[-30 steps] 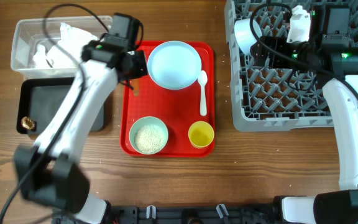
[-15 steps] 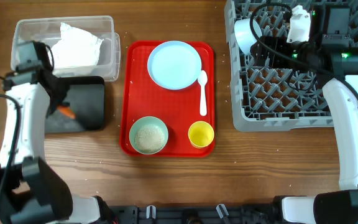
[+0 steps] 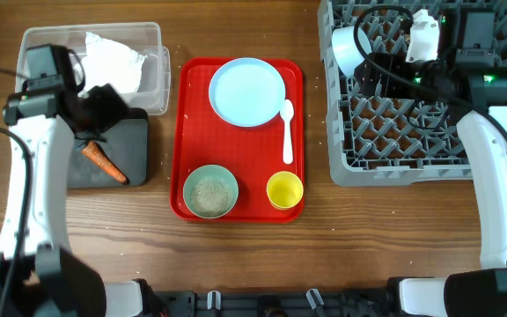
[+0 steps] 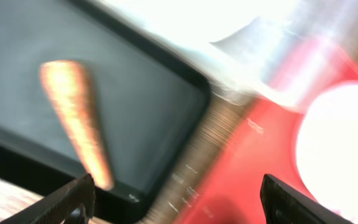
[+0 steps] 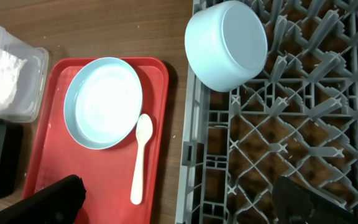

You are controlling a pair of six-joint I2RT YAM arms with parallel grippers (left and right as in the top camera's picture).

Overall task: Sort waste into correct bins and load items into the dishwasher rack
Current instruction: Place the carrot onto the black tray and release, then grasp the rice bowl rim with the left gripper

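Observation:
The orange carrot (image 3: 104, 161) (image 4: 76, 118) lies loose in the shallow black tray (image 3: 132, 141) (image 4: 148, 93). My left gripper (image 3: 104, 104) (image 4: 179, 202) hovers over that tray, open and empty. Behind the tray stands the clear tub (image 3: 157, 70), with a crumpled white napkin (image 3: 113, 57) inside. The light blue plate (image 3: 247, 92) (image 5: 103, 102), white spoon (image 3: 288, 132) (image 5: 139, 158), a bowl of rice (image 3: 210, 190) and the yellow cup (image 3: 284, 189) sit on the red tray (image 3: 253, 167). One blue bowl (image 3: 346, 48) (image 5: 227, 45) rests in the grey rack (image 3: 412, 132) (image 5: 278, 137). My right gripper (image 5: 182, 199) hangs open over the rack's left edge.
The red tray lies between the bins and the rack, with a strip of bare wood (image 3: 315, 132) on its right. My right arm (image 3: 491, 158) runs along the rack's right side. Cables (image 3: 385, 70) trail across the rack's back rows.
My left arm swung from the red tray's left edge to above the black tray. Its jaws opened and the carrot now lies free in the tray. The right arm stayed still.

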